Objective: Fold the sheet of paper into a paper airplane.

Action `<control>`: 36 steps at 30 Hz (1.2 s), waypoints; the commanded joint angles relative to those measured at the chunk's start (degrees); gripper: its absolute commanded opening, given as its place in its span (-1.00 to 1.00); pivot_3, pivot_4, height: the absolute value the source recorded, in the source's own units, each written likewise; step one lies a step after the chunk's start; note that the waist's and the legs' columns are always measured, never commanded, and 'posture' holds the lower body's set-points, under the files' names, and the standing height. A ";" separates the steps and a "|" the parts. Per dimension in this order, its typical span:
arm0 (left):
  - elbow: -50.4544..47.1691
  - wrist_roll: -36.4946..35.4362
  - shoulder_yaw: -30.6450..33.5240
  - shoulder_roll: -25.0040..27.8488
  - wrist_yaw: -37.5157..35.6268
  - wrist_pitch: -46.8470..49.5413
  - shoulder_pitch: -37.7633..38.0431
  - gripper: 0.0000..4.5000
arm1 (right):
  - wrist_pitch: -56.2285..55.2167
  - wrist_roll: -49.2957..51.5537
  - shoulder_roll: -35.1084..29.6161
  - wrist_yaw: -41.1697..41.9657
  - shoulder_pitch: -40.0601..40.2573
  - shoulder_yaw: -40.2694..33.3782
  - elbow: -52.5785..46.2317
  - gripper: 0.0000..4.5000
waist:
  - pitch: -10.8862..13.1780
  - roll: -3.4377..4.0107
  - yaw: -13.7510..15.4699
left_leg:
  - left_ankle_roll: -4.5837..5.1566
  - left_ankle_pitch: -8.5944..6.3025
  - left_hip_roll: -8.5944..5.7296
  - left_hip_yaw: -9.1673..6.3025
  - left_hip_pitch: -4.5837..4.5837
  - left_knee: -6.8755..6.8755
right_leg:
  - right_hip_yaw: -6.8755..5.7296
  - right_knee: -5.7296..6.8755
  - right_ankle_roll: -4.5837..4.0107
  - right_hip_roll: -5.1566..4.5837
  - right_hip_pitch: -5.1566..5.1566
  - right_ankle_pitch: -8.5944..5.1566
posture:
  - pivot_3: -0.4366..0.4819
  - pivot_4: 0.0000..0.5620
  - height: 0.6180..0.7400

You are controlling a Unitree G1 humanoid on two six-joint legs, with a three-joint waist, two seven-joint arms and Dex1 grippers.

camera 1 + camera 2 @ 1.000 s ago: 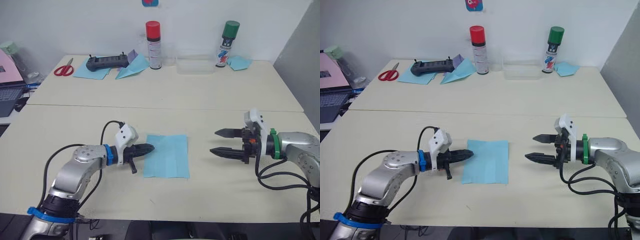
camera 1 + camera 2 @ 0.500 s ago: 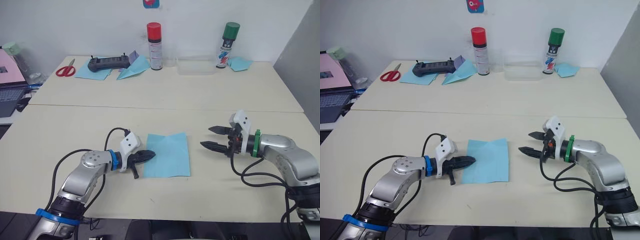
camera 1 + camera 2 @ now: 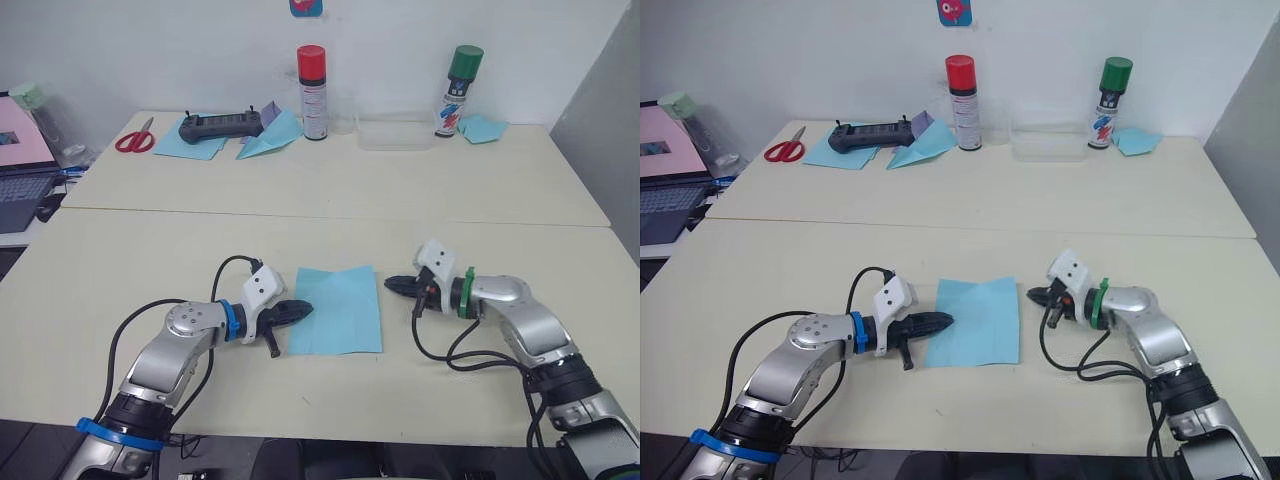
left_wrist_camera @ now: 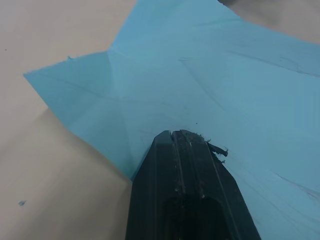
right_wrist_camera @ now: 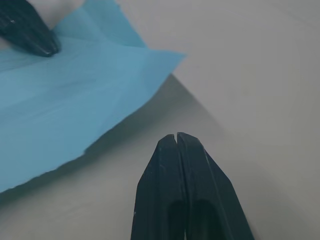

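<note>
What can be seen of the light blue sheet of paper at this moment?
The sheet of paper is thin, light blue, roughly rectangular, with faint crease lines, lying unfolded on the near table. Its edges lift slightly. The shut left gripper presses on its left edge; the shut right gripper sits just off its right edge, apart.

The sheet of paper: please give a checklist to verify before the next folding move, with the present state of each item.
1. The sheet of paper lies on the table, still unfolded: ok.
2. Left gripper shut, tip resting on the sheet's left edge: ok.
3. Right gripper shut, beside the sheet's right edge and not touching it: ok.
4. Sheet's far right corner lifted off the table, as seen in the right wrist view: ok for a pick-up.
5. Whether the left gripper presses firmly enough to hold the sheet: cannot tell.
</note>
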 commanded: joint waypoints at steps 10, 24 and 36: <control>1.98 2.23 -1.54 -0.65 1.06 -0.11 0.98 -1.00 | 9.10 6.50 3.23 5.31 -0.05 -0.66 -5.43 -0.99 | 0.00 0.00 0.02 | 0.00 0.00 0.00 -0.02 0.02 0.00 | -0.01 0.00 -0.01 -0.01 0.02 0.00 | -0.05 -0.47 1.00; 2.69 2.44 -1.26 -0.68 0.86 -0.45 0.44 -1.00 | 8.90 5.92 13.49 2.41 -7.09 1.08 1.69 -0.99 | -0.01 0.01 0.11 | 0.00 0.00 -0.01 -0.03 0.02 0.00 | -0.02 -0.02 -0.01 -0.01 0.03 -0.01 | -0.05 -0.47 1.00; 1.65 2.48 -0.62 1.86 0.10 -0.07 2.02 -1.00 | 2.77 0.11 18.91 1.15 -9.50 4.41 10.82 -0.99 | -0.01 0.01 -0.29 | 0.00 0.00 0.03 -0.01 0.02 -0.13 | -0.02 -0.03 -0.03 0.01 -0.06 -0.02 | -0.05 -0.47 1.00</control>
